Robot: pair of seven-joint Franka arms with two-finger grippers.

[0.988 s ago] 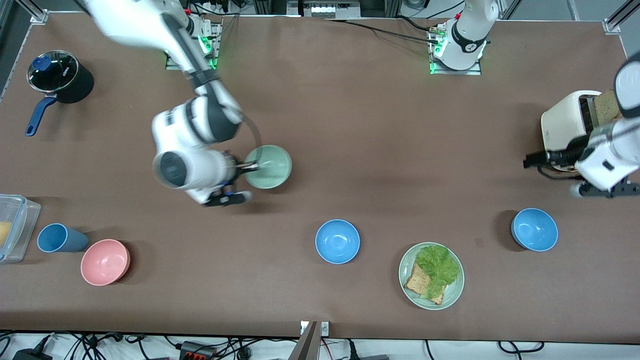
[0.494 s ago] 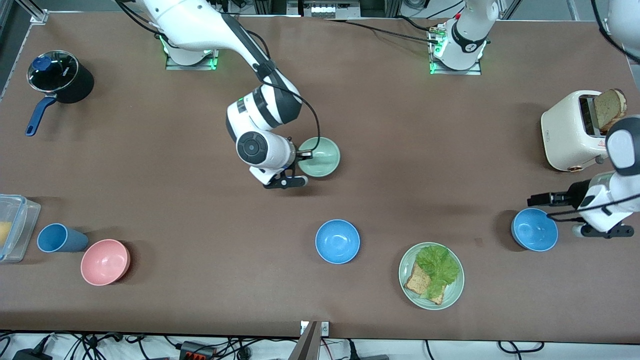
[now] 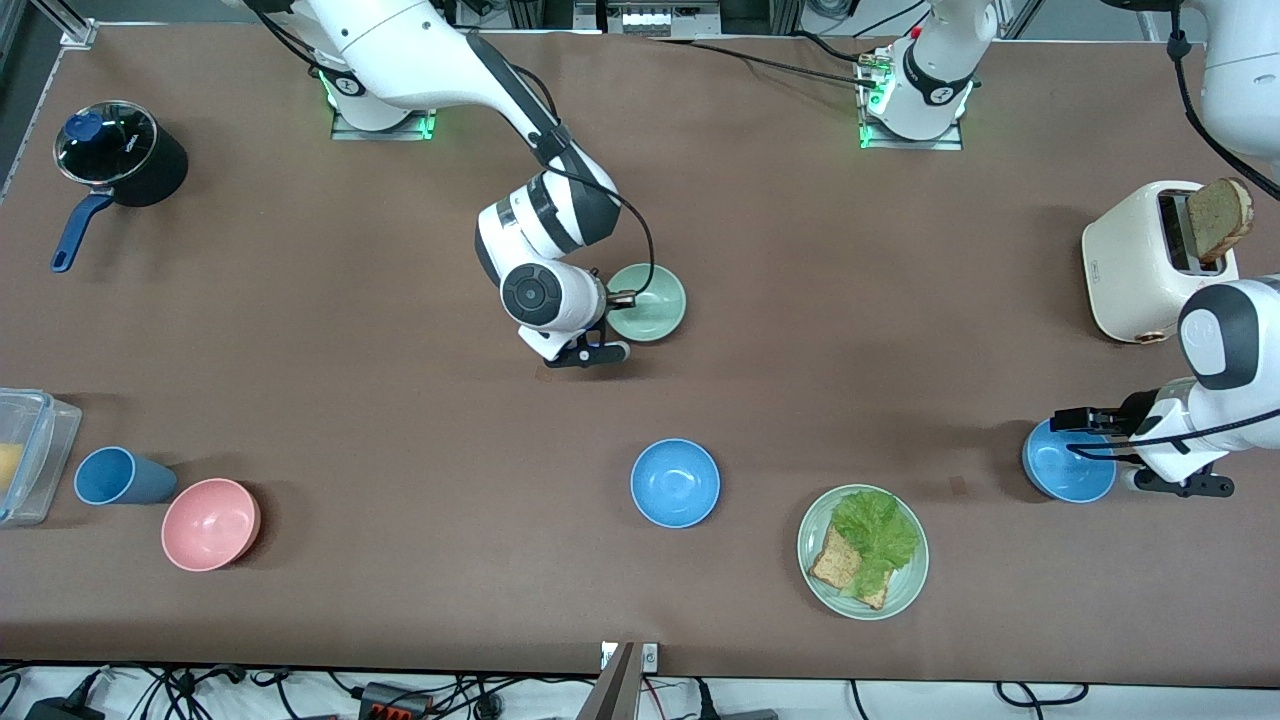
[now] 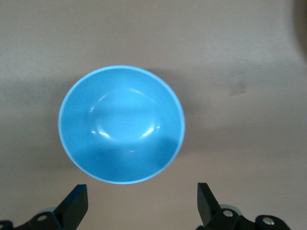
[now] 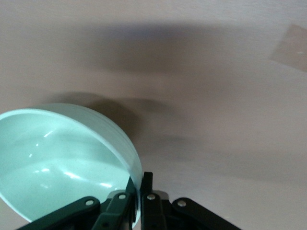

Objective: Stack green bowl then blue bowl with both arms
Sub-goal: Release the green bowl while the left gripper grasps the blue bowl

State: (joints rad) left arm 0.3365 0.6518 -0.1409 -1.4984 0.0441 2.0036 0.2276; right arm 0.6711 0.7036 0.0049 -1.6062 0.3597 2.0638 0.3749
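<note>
My right gripper [image 3: 622,299] is clamped on the rim of the green bowl [image 3: 650,302], one finger inside the wall and one outside, up in the air over the bare mid-table. The right wrist view alone proves the grip: the fingers [image 5: 147,194] meet on the pale rim of the green bowl [image 5: 57,158], and a shadow lies on the table surface under it, so the bowl hangs clear of the top. The front view gives only a dark tip at the bowl's edge. My left gripper [image 3: 1078,432] hovers over a blue bowl [image 3: 1062,473] at the left arm's end of the table, jaws spread wide. The left wrist view shows both fingertips [image 4: 76,205] set apart past the rim of that blue bowl [image 4: 121,124], touching nothing; the front view hides part of the bowl under the wrist. Taking the plate [image 3: 812,552] of bread and lettuce as landmark: that blue bowl sits farther from the front camera than the plate and toward the left arm's end; a second blue bowl [image 3: 675,483] sits just beside the plate toward the right arm's end, on the table. The held green bowl is over a spot farther from the front camera than the plate. The toaster [image 3: 1140,260] with a bread slice stands farther from the camera than the plate, at the left arm's end.
</note>
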